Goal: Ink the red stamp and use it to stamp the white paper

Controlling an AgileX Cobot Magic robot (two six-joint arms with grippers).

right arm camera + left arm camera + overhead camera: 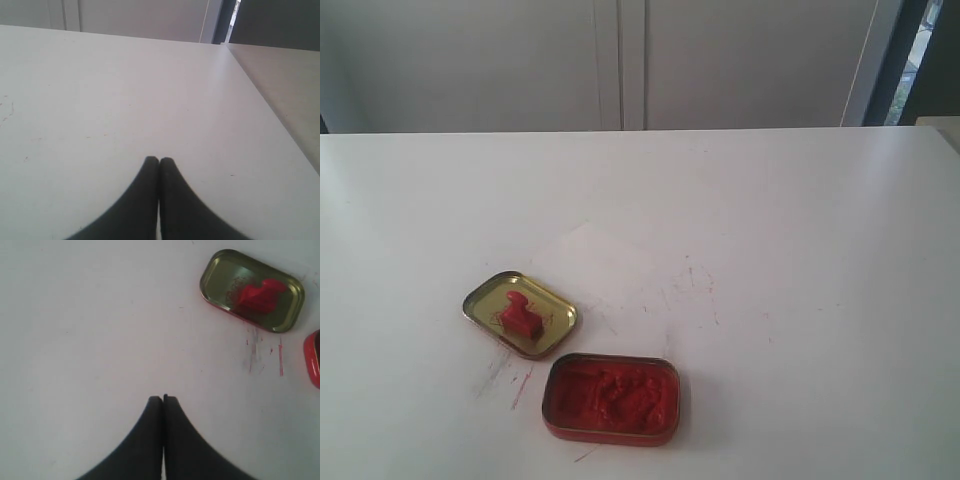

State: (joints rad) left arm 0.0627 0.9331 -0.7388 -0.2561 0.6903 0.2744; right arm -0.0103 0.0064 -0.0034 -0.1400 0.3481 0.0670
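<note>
The red stamp (519, 313) lies inside the gold tin lid (480, 299) left of the table's middle; the left wrist view shows the stamp (261, 295) in the lid (220, 270) too. A red tin of ink paste (611, 398) sits just in front of the lid, and its edge (313, 360) shows in the left wrist view. The white paper (610, 275) lies flat behind the tins, faint against the table. My left gripper (163, 398) is shut on nothing, well away from the lid. My right gripper (159, 160) is shut over bare table. Neither arm appears in the exterior view.
Red ink smears (515, 385) mark the white table (820, 250) beside the tins, with fainter ones on the paper. The table's right edge (270, 105) runs close to my right gripper. Pale cabinet doors (620, 60) stand behind the table.
</note>
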